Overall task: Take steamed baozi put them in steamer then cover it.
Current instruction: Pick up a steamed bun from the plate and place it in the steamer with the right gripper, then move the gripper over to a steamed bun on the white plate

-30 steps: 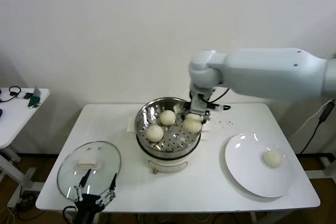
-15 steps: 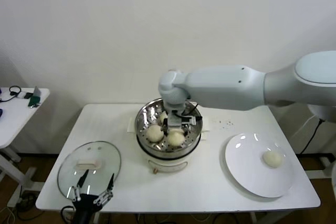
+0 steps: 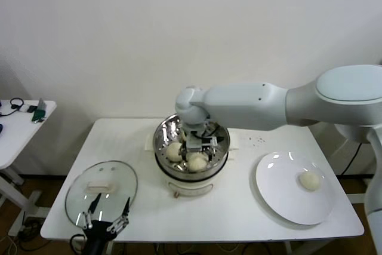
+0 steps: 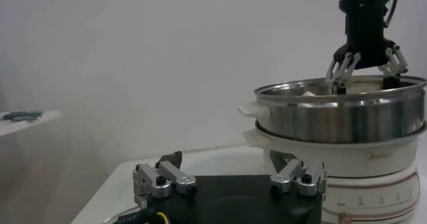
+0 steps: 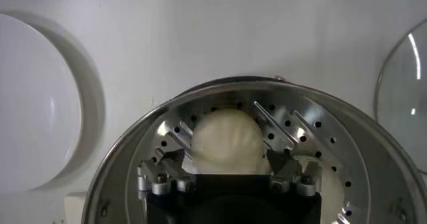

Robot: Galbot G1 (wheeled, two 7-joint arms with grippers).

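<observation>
My right gripper (image 3: 197, 147) is down inside the steamer (image 3: 161, 141), open around a cream-white baozi (image 3: 197, 160) at the basket's front. In the right wrist view the fingers (image 5: 179, 133) flank that baozi (image 5: 227, 142) over the perforated floor. A second baozi (image 3: 173, 150) lies beside it; a third is hidden behind the gripper. One baozi (image 3: 309, 180) lies on the white plate (image 3: 286, 204). The glass cover (image 3: 101, 188) lies flat on the table's front left. My left gripper (image 3: 107, 222) waits open and empty at the front edge beside the cover.
The steamer sits on a white pot base (image 3: 188, 186) at the table's middle; the left wrist view shows it (image 4: 340, 112) with the right gripper (image 4: 365, 69) above. A small side table (image 3: 24, 117) stands at the far left. The wall is close behind.
My right gripper has carried the baozi from the steamer's right rim into the basket's front middle and lowered it slightly. The left arm has not moved.
</observation>
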